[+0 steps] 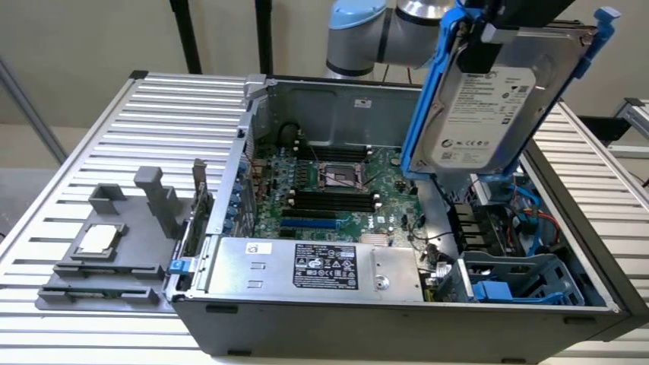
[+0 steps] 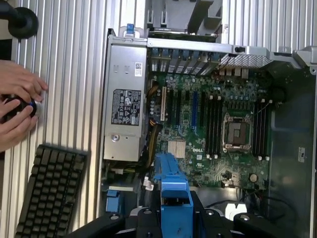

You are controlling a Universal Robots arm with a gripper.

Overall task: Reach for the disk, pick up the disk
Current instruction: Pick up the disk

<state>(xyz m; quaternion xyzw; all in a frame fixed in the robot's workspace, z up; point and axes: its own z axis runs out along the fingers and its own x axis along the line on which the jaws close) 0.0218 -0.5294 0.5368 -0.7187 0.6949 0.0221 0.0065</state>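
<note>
Ribbed metal slats form the worktop (image 1: 81, 137), and on it you have the open computer case (image 1: 406, 319) with its motherboard (image 1: 335, 190) facing up. Your tool (image 1: 517, 19) is clenched on the disk (image 1: 487, 106), which hangs in the air above the case, on the exterior view's right, tilted and with its white label toward the camera. The blue rails (image 1: 426, 99) frame it on both sides. In the wrist view you see the blue rail end (image 2: 173, 198) between the dark tool fingers (image 2: 148, 218), with the motherboard far below it.

The disk is already free of the blue drive cage (image 1: 517, 277), so I judge the pick-up as done or nearly done.

What can go wrong: the grip seems to be near one end only, so the long hanging body may swing or slip if you move fast. If it falls, it lands on the motherboard or on the cables (image 1: 527, 220) beside the cage. The silver power supply (image 1: 304, 266) sits well apart from the disk. Mind also the person's hands (image 2: 17, 106) beside the keyboard (image 2: 47, 193), near the case.
</note>
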